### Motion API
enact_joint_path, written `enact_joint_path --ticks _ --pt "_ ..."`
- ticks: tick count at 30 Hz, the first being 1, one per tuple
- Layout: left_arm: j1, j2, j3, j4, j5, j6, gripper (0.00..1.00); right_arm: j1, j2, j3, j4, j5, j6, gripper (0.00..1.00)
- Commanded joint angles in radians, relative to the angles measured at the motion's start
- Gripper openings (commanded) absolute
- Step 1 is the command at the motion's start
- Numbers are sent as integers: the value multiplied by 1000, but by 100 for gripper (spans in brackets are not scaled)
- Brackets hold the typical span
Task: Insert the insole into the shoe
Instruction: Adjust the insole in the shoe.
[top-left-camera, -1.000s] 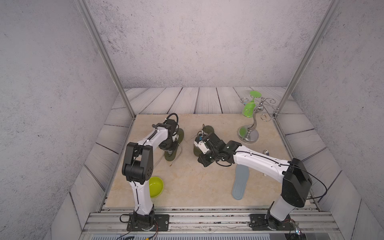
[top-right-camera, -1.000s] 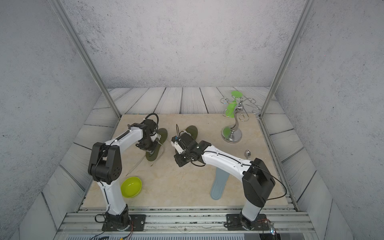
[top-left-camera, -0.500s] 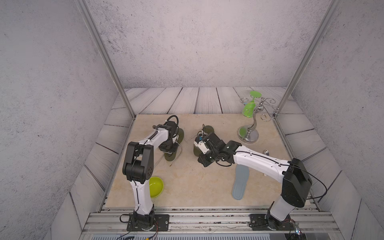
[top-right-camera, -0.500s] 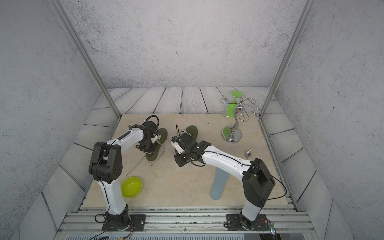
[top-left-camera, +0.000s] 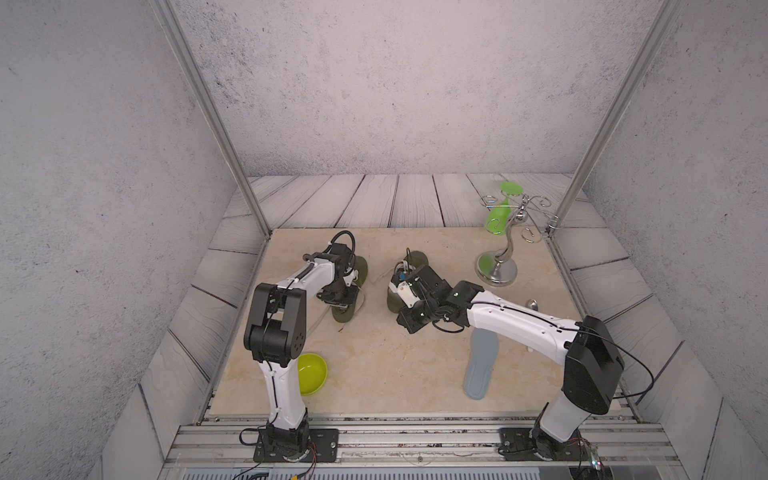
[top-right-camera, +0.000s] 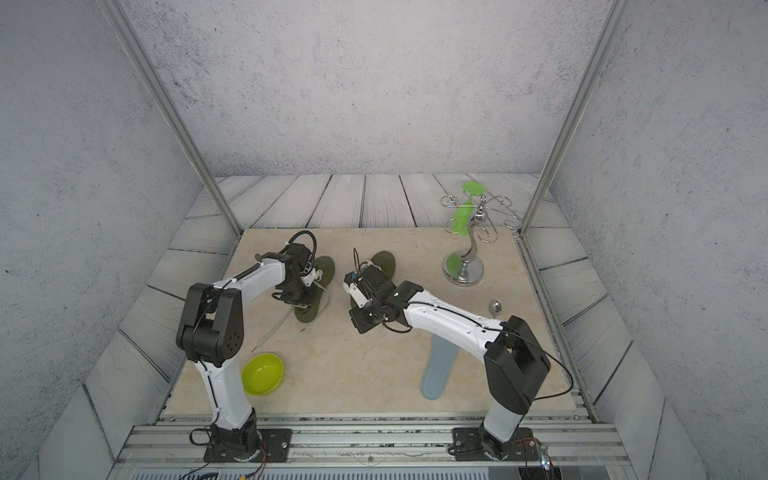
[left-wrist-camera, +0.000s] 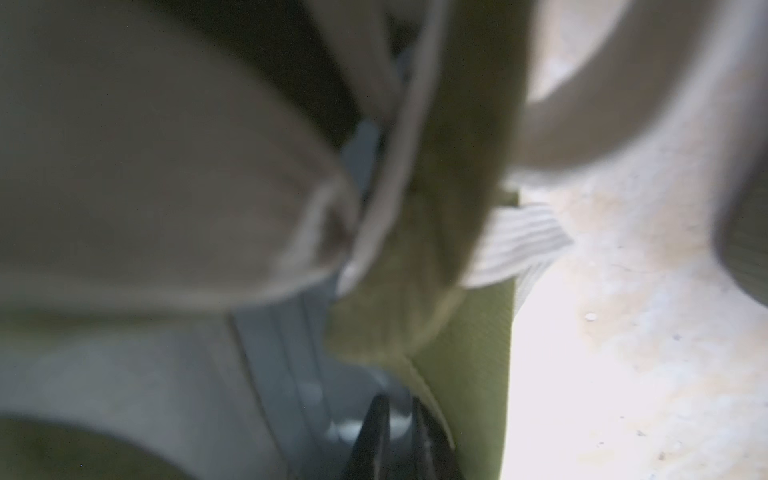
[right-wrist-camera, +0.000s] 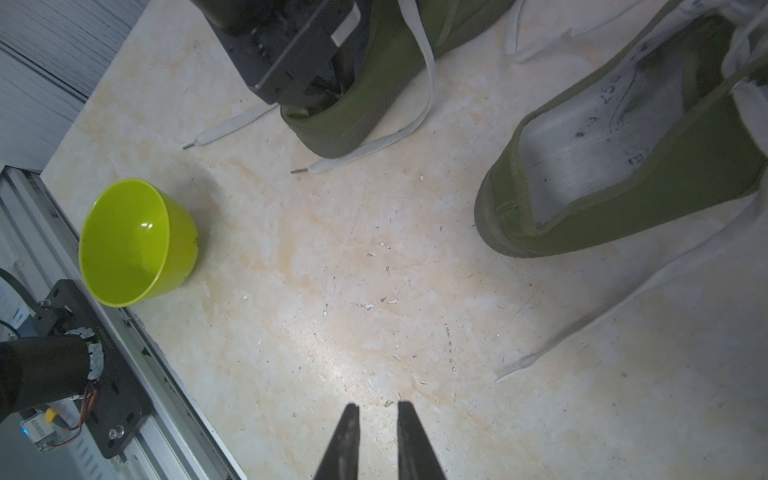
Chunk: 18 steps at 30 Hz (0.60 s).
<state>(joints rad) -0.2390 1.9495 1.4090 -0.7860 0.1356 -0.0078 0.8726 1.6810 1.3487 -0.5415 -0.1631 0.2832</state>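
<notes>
The blue-grey insole (top-left-camera: 480, 365) lay flat on the bench (top-left-camera: 395, 382), under the right arm (top-left-camera: 519, 322) and well apart from both green shoes; it had not moved in the last second, so it still waited to go in. The right jaws hung over the bench near the heel of one shoe (right-wrist-camera: 602, 224), a little apart with nothing between them. The left jaws stayed down inside the heel of the other shoe (right-wrist-camera: 357, 116), and I could not tell how they stood

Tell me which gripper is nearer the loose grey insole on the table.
Right. The right gripper hangs above the table near the loose insole; the left gripper is inside a green shoe, farther away.
</notes>
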Motion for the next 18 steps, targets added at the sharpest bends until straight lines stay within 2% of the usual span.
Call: enact_joint_path --ticks 1,9,12,15,18 --pt "7 -55 2 -22 91 2 16 -4 -41 -7 -3 -1 -5 20" --pt "39 -142 -27 -22 187 -36 16 -4 -9 2 19 -36 2 20" --pt "63 -172 -21 -53 145 -64 16 -4 38 33 35 -75 -15 20" --pt "112 -204 -20 -100 90 -108 16 -4 137 136 15 -153 -66 22" --pt "178 -260 -61 -98 107 -147 16 -3 261 285 -31 -223 -107 28"
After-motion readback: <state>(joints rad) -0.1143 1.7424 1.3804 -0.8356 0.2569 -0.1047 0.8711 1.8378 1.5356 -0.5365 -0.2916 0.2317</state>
